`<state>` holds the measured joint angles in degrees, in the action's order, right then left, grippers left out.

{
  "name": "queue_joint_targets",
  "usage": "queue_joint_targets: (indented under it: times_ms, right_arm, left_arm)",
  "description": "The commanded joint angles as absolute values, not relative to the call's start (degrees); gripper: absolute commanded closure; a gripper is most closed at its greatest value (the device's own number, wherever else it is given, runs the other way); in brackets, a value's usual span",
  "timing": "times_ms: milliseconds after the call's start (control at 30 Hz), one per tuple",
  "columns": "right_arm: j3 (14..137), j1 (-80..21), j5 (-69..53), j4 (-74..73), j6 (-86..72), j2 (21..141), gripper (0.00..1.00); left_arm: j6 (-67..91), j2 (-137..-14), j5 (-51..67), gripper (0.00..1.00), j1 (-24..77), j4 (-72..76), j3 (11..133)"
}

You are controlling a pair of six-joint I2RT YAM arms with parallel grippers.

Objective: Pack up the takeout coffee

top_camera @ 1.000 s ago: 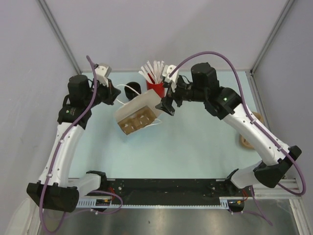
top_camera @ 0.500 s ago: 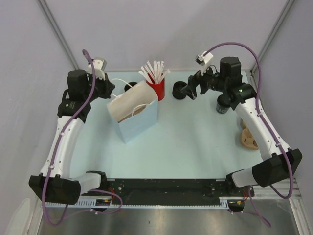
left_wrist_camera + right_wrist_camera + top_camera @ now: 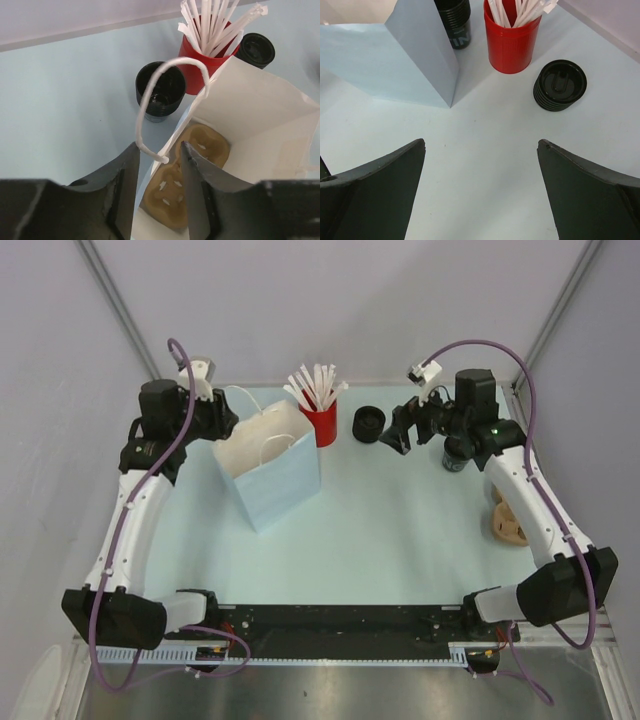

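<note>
The takeout coffee, a small black lidded cup (image 3: 368, 423), stands right of the red cup of white sticks (image 3: 320, 422); it also shows in the right wrist view (image 3: 560, 85) and the left wrist view (image 3: 256, 50). My right gripper (image 3: 400, 436) is open and empty just right of it, over bare table (image 3: 481, 144). The light blue paper bag (image 3: 270, 468) stands upright with the tan two-hole tray (image 3: 185, 170) inside. My left gripper (image 3: 214, 421) is at the bag's left rim, jaws apart, with the rim and white handle (image 3: 150, 100) between them (image 3: 157, 145).
An open black cup (image 3: 160, 92) stands behind the bag, also in the right wrist view (image 3: 454, 25). Another black cup (image 3: 455, 455) sits under the right arm. Tan cardboard pieces (image 3: 505, 523) lie at the right edge.
The bag went from lying tilted with its mouth showing to standing upright. My right gripper left the bag and drew back right, past the lidded cup. My left gripper stayed at the rim.
</note>
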<state>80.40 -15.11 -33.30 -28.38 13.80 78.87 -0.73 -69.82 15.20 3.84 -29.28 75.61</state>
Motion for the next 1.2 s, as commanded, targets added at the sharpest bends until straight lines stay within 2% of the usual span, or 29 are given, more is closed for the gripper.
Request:
queue_joint_targets:
  times_ms: [0, 233, 300, 333, 400, 733, 1033, 1167]
  right_arm:
    - [79.4, -15.0, -34.8, -26.5, 14.2, 76.1, 0.00]
    - [77.5, -14.8, -35.0, -25.0, 14.0, 75.3, 0.00]
    - [77.3, -14.7, -35.0, -24.8, 13.9, 75.3, 0.00]
    - [77.1, -14.6, -35.1, -24.8, 13.9, 75.4, 0.00]
    - [76.9, -14.4, -34.8, -24.4, 13.8, 75.4, 0.00]
    - [75.1, -11.3, -35.0, -22.1, 11.5, 73.3, 0.00]
    - [74.6, -9.8, -35.4, -21.4, 10.9, 72.3, 0.00]
    - [74.3, -9.7, -30.1, -19.8, 9.9, 71.2, 0.00]
  left_arm:
    - [1.1, -67.5, 16.4, 0.48, 3.3, -28.7, 78.3]
    - [-2.7, -65.7, 24.0, 0.17, 3.3, -33.1, 85.2]
    - [-3.1, -65.4, 25.0, 0.13, 3.3, -35.5, 88.5]
    - [-3.2, -64.4, 25.3, 0.06, 3.3, -35.9, 89.0]
    - [-3.6, -63.3, 25.9, 0.00, 3.3, -37.2, 90.4]
    - [-10.4, -52.7, 28.9, 0.01, 3.3, -39.8, 87.7]
    - [-15.5, -42.4, 39.2, 0.01, 3.0, -35.9, 74.3]
    - [-13.0, -38.6, 41.2, 0.01, 1.8, -30.8, 67.6]
